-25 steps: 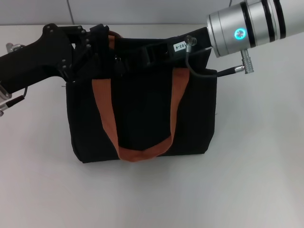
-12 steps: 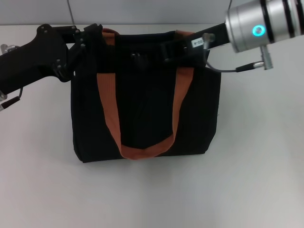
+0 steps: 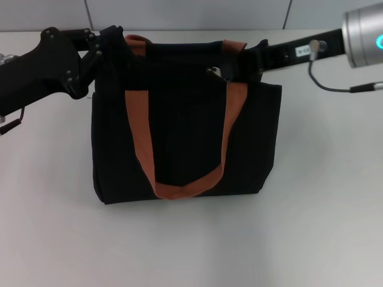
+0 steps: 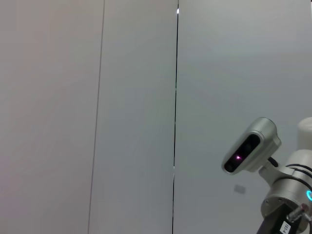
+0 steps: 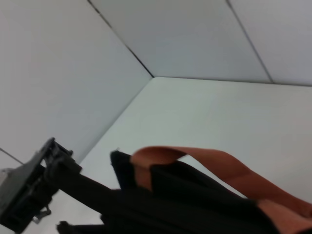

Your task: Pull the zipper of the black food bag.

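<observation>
The black food bag [image 3: 185,131] is seen standing upright on a white table [image 3: 323,197], its long axis running across the head view from the robot's left to its right, with its zipped upper edge at the top and its base on the table. One orange-brown strap [image 3: 179,149] is draped in a U over the front face of the bag, its loop hanging down, and a second strap [image 3: 139,40] is visible at the far edge. A small silver glint of the zipper [image 3: 213,71] is seen on the upper edge, right of the middle, just beside the tip of the right gripper [image 3: 236,63]; the zip line follows the bag's long axis. The right gripper is laid along that edge from the right, but whether its fingers are closed on the pull tab cannot be told. The left gripper [image 3: 111,43] is placed at the upper left corner of the bag, and its fingers are closed on the fabric there. The table is plain and matte, and it is met at the back by a pale grey panelled wall [image 3: 179,13] with thin dark seams. In the left wrist view only this wall [image 4: 97,117] and the right arm's wrist camera [image 4: 251,146] are shown.
</observation>
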You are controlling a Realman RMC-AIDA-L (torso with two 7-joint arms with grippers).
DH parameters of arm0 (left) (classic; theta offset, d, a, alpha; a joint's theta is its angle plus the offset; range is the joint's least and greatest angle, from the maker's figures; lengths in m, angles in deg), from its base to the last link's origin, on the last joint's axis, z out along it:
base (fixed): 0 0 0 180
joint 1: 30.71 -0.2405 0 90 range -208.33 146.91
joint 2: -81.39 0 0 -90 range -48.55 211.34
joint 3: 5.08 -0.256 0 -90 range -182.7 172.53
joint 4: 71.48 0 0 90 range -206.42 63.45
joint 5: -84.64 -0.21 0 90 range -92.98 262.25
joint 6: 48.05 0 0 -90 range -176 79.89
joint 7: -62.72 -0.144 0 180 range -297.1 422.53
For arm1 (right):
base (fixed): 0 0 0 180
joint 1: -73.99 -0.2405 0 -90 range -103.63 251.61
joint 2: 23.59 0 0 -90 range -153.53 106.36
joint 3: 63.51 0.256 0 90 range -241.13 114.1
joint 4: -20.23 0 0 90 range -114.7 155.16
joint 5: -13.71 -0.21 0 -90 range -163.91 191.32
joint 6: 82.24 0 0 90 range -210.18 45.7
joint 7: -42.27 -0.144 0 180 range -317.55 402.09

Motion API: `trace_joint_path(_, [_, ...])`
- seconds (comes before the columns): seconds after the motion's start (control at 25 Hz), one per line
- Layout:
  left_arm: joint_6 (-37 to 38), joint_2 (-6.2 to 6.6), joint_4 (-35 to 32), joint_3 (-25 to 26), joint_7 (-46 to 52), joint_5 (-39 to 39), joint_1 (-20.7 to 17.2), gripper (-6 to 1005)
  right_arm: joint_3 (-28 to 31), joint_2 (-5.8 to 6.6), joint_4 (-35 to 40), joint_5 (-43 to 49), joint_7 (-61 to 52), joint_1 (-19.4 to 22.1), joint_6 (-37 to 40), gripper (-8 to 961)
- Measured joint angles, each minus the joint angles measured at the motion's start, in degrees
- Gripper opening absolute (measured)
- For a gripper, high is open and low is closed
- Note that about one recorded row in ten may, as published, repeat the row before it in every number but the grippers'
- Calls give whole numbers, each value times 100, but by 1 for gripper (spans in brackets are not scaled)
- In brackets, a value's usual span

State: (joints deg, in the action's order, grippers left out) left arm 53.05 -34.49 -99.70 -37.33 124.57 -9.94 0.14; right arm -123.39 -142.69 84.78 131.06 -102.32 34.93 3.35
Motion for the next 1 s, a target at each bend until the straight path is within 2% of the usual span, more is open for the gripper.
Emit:
trace_joint_path(0.28, [-57,17,0,0,3,3,-1,27,370,2,155,-30,21,273,200,0])
trace_joint_path(0.48, [-19,31,0,-1,35,3,5,27,716,35,-120,-770,485,318,463,41])
trace_joint_path(0.6, [1,38,0,-1,48,3,9,27,988,140,-621,-1470,915,329,673,71])
trace_joint_path(0.64, [4,39,0,-1,49,3,3,27,1201,212,-1045,-1890,1283,333,819,81])
trace_joint_path(0.72, [4,40,0,-1,50,4,-2,27,1280,243,-1244,-2073,1471,334,893,102])
trace_joint_path(0.76, [5,40,1,-1,50,3,-3,28,1363,323,-1654,-2405,1895,328,1065,112])
trace_joint_path(0.88, [6,40,28,8,56,3,-6,28,1376,378,-1954,-2600,2341,306,1268,183])
trace_joint_path(1.0, [4,41,65,37,90,3,-9,28,1352,408,-2330,-2704,3287,256,1838,255])
